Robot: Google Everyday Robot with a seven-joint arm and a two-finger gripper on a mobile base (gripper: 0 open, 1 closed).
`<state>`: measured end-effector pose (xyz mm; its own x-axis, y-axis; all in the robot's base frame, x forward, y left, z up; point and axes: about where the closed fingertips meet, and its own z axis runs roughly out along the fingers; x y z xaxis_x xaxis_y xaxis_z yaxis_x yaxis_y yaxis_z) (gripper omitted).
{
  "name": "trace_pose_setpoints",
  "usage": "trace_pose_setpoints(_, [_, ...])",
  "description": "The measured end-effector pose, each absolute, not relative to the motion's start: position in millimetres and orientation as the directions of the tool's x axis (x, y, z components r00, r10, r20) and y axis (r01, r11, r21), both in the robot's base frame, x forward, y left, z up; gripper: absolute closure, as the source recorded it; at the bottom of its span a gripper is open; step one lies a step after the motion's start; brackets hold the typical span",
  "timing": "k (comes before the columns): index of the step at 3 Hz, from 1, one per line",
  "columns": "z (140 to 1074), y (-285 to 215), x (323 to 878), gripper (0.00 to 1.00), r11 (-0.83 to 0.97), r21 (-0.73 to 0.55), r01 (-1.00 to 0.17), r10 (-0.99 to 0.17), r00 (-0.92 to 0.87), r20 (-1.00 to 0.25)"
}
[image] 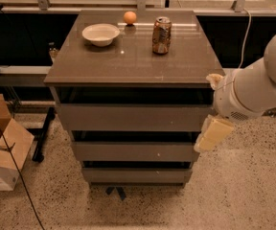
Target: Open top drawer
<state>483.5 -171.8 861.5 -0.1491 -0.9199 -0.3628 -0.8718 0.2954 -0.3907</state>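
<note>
The top drawer [133, 117] is the widest grey-brown front, just under the tabletop [133, 61] of the cabinet, with a dark gap above it. It looks pushed in. Two narrower fronts sit below it. My gripper [212, 133] hangs at the cabinet's right side, level with the lower edge of the top drawer and the gap under it, beside the front's right end. The white arm [253, 87] comes in from the right. I cannot tell whether the gripper touches the drawer.
On the tabletop stand a white bowl [100, 34], an orange [130, 17] and a drink can [161, 35]. Cardboard boxes [4, 152] lie on the speckled floor at the left. A dark shelf and a rail run behind the cabinet.
</note>
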Motion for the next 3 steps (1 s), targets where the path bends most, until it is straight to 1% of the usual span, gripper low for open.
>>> trace_pose_setpoints(1, [845.6,-171.4,495.9,0.00,0.333,-0.414,-0.847,-0.907,-0.168,-0.386])
trace_pose_setpoints(3, [815.6,-173.7,517.9,0.00,0.400,-0.401,-0.824,-0.877,-0.217,-0.428])
